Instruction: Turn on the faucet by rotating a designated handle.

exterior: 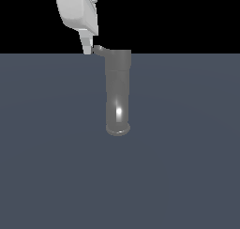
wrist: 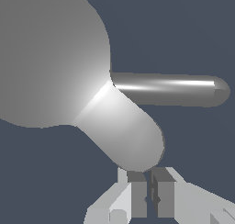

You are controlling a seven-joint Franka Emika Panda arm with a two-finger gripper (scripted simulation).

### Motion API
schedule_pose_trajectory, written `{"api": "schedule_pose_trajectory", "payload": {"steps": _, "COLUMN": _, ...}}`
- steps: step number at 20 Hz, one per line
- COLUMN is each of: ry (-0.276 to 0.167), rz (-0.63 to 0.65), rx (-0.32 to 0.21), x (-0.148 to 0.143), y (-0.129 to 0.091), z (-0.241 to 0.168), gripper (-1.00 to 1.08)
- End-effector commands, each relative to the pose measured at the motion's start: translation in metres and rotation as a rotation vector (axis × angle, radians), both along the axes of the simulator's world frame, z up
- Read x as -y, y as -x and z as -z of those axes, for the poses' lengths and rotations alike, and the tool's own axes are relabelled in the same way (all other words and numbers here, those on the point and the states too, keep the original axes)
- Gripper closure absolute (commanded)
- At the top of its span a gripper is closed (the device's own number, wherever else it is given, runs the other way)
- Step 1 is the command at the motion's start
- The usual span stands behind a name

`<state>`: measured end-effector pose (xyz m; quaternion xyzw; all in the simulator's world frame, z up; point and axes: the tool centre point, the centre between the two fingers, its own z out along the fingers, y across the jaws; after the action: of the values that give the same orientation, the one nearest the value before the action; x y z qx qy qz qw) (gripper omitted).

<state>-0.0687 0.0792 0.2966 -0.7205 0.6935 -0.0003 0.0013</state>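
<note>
Because the handle (exterior: pixel 99 49) projects sideways from the wider cap of the faucet (exterior: pixel 117 92) toward the exterior view's left, the tool (exterior: pixel 87 49) is positioned just beside the lever's free end, evidently so that a sideways push can be applied; whether contact is made cannot be told. In the wrist view the tool's fingers (wrist: pixel 137 198) are seen almost closed, with only a thin gap and nothing held. The faucet is stood upright on the surface (exterior: pixel 187 176); no containers are shown.
</note>
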Motion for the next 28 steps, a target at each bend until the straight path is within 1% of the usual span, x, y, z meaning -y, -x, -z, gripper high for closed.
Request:
{"api": "schedule_pose_trajectory", "payload": {"steps": 1, "ry": 0.001, "rz": 0.009, "rx": -0.001, "x": 0.013, "y": 0.002, "z": 0.000, "gripper": 1.08}}
{"api": "schedule_pose_trajectory", "payload": {"steps": 12, "ry": 0.001, "rz": 0.035, "rx": -0.002, "x": 0.082, "y": 0.018, "z": 0.000, "gripper": 1.08}}
{"api": "schedule_pose_trajectory", "payload": {"steps": 13, "ry": 0.001, "rz": 0.035, "rx": -0.002, "x": 0.082, "y": 0.018, "z": 0.000, "gripper": 1.08}}
{"api": "schedule_pose_trajectory", "payload": {"steps": 14, "ry": -0.001, "rz": -0.029, "rx": -0.005, "x": 0.045, "y": 0.020, "z": 0.000, "gripper": 1.08}}
{"api": "schedule_pose_trajectory", "payload": {"steps": 28, "ry": 0.001, "rz": 0.019, "rx": -0.003, "x": 0.116, "y": -0.007, "z": 0.000, "gripper": 1.08}}
